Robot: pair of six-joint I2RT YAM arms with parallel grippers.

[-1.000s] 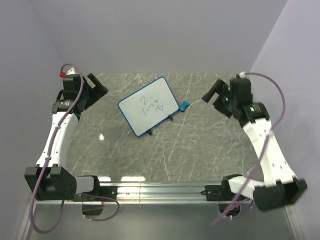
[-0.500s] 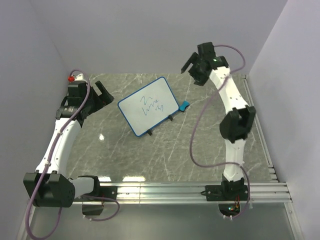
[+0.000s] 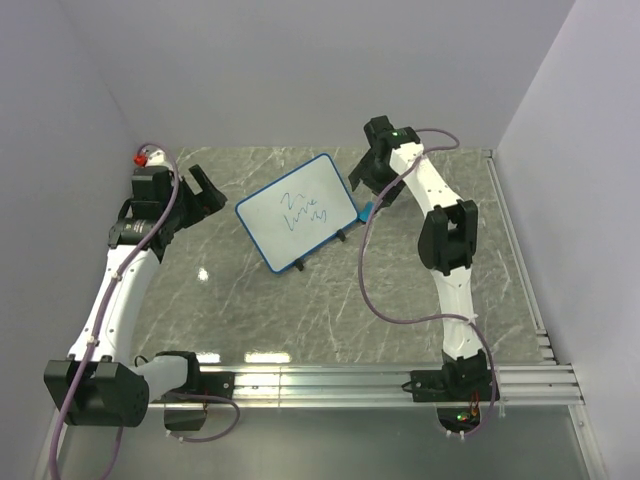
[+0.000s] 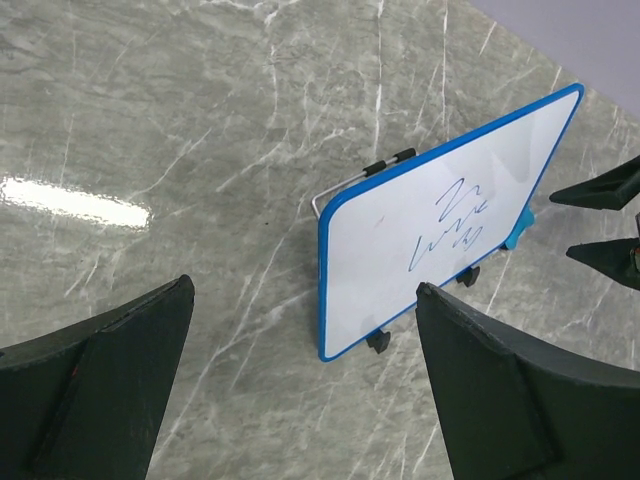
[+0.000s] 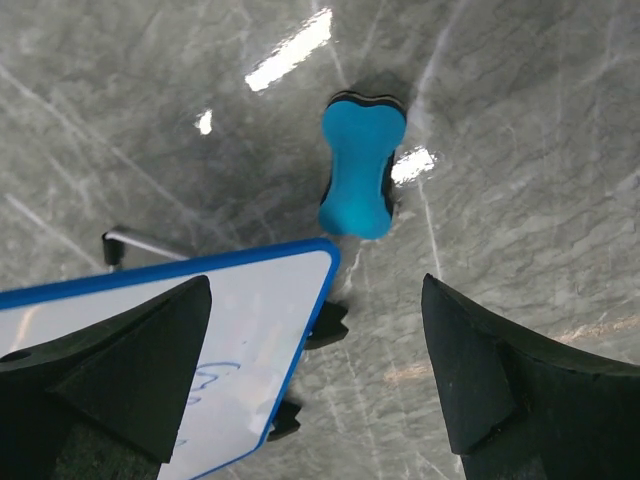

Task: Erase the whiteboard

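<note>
Swinging down since prev, R gripper wide above eraser; L gripper wide.

Both arms: white shell links, black joint housings.
Left arm, left of frame: mauve cable trailing past the base, red cap at the top.
Right arm, right of centre: long mauve cable, small green light near the top.
Left gripper, right gripper: matte black wedge fingers.
</note>
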